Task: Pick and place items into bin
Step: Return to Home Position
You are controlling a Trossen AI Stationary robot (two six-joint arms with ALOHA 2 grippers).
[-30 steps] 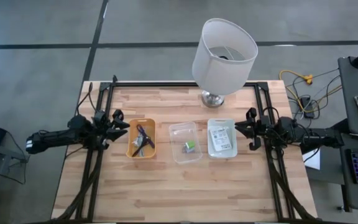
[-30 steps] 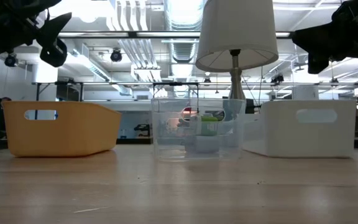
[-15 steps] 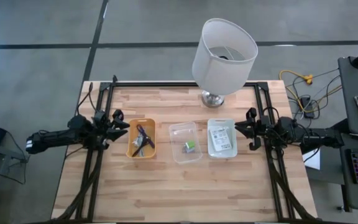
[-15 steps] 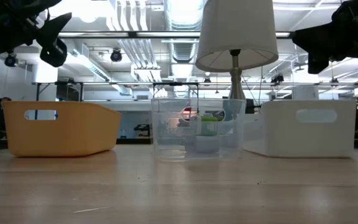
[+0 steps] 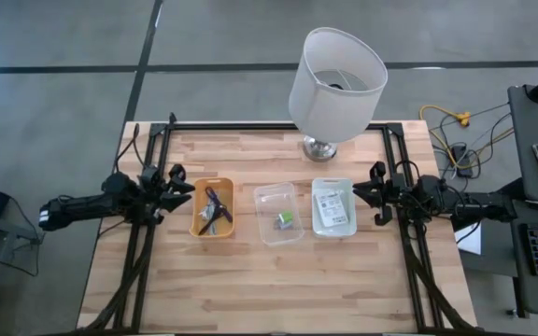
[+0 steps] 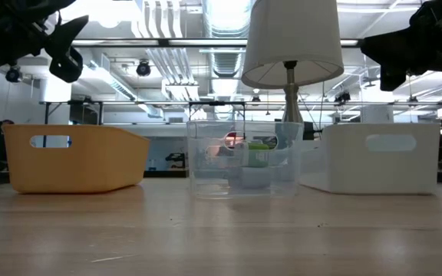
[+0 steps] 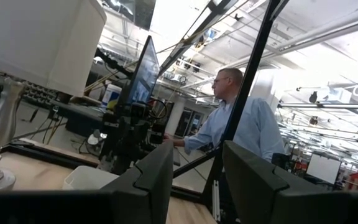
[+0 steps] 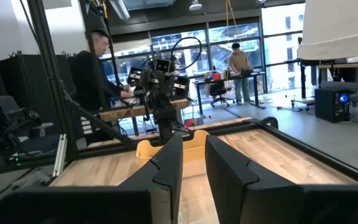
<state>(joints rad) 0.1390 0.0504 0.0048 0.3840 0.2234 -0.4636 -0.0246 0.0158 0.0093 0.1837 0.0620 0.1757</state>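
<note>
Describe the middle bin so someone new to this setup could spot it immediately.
On the light wooden table, near the tall lamp with the white drum shade, three small bins sit in a row. The clear plastic bin is the centre one, between the orange plastic bin and the white plastic bin. It alone is see-through, with a small green-and-white block inside.

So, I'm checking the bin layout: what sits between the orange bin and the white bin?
The clear plastic bin, holding a small green-and-white block, stands between the orange bin and white bin; the high view shows it.
</note>
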